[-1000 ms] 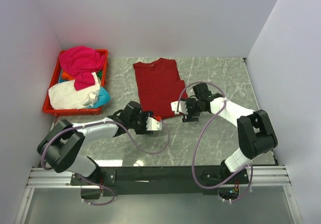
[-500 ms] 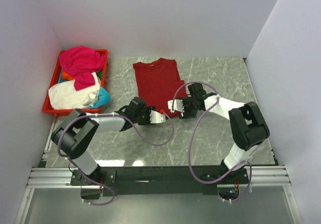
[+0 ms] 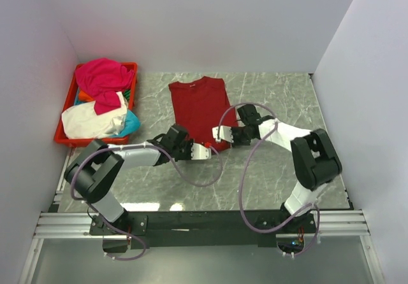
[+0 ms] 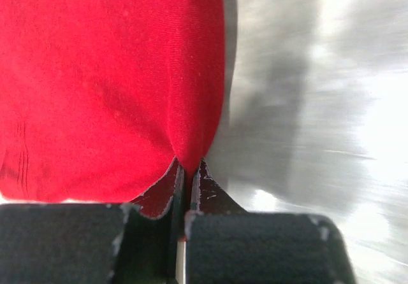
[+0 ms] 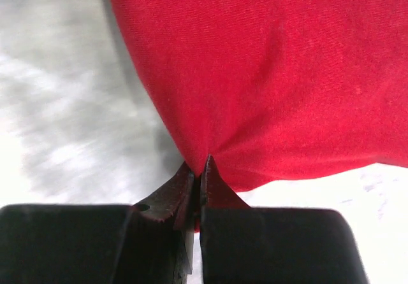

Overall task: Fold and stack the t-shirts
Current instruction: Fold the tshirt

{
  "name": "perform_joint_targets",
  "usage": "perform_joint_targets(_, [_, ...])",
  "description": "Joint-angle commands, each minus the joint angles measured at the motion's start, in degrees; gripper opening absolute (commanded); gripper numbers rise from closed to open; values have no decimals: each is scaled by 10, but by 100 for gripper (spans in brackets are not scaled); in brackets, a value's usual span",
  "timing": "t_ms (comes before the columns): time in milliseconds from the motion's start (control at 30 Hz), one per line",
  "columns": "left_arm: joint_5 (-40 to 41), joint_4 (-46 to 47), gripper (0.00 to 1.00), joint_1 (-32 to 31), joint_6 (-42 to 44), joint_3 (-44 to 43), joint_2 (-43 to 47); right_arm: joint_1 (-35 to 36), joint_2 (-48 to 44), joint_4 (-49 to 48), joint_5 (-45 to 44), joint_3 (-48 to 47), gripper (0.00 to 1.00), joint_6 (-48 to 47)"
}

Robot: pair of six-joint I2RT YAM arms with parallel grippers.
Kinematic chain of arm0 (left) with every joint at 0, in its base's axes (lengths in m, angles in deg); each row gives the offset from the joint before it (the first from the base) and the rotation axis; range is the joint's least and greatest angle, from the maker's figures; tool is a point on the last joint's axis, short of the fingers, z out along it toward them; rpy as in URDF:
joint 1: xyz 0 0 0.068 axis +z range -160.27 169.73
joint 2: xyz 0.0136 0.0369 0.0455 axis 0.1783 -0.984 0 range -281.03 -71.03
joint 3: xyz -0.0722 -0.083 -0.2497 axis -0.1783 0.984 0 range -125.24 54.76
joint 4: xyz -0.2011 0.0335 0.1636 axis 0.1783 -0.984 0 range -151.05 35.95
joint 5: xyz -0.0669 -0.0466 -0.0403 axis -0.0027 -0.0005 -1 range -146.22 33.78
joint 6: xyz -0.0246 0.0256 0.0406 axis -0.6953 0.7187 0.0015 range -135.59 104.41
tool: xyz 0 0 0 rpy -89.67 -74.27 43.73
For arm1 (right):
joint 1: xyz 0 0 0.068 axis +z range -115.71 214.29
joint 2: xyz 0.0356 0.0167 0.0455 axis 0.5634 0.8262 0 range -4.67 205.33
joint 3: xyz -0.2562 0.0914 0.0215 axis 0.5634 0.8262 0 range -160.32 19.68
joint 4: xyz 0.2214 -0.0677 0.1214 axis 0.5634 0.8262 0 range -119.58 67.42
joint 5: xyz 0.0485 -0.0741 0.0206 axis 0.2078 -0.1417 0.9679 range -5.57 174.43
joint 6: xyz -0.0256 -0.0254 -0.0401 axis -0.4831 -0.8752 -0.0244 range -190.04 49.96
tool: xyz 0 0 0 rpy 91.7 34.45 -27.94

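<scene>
Starting at the left wall, a red plastic crate sits on the grey marbled bench. It is heaped with crumpled t-shirts: a magenta t-shirt on top at the far end, a cream-white t-shirt at the near end, a strip of an orange t-shirt between them and a cyan t-shirt spilling over the right rim. Well apart from the crate, toward the middle of the bench, the dark red t-shirt lies flat. Its long axis runs from near to far, with the collar pointing at the back wall and the hem toward the arms. At the near end of the shirt the left hand is closed tight, pinching the cloth's edge between its dark fingertips, with red fabric bunching into the pinch. Just to its right, the right hand is likewise clamped on the hem, the cloth puckered where the tips meet. The two hands sit close together at the shirt's near edge, so that end is gathered off the bench. A purple cable droops over the bench in front of the left arm, and nothing lies on the shirt itself.
</scene>
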Motion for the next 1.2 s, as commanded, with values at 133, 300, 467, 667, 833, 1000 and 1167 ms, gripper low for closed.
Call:
perform_joint_targets(133, [-112, -185, 0, -100, -71, 41, 144, 4, -199, 195, 76, 149, 0, -46])
perform_joint_targets(300, [-165, -194, 0, -154, -119, 86, 242, 16, -364, 281, 113, 225, 0, -39])
perform_joint_targets(467, [-135, -187, 0, -158, -121, 79, 266, 20, -410, 251, 112, 206, 0, 35])
perform_joint_targets(667, [-114, -139, 0, -50, -65, 10, 215, -4, -279, 210, 68, 43, 0, 113])
perform_joint_targets(833, [-157, -72, 1, 55, -52, -88, 143, -28, -150, 187, 46, -103, 0, 157])
perform_joint_targets(1000, [-172, -92, 0, 113, -62, -213, -13, -48, -28, 175, 11, -245, 0, 193])
perform_joint_targets(1167, [-148, -82, 0, 137, -87, -300, -122, -63, 90, 137, -14, -347, 0, 250])
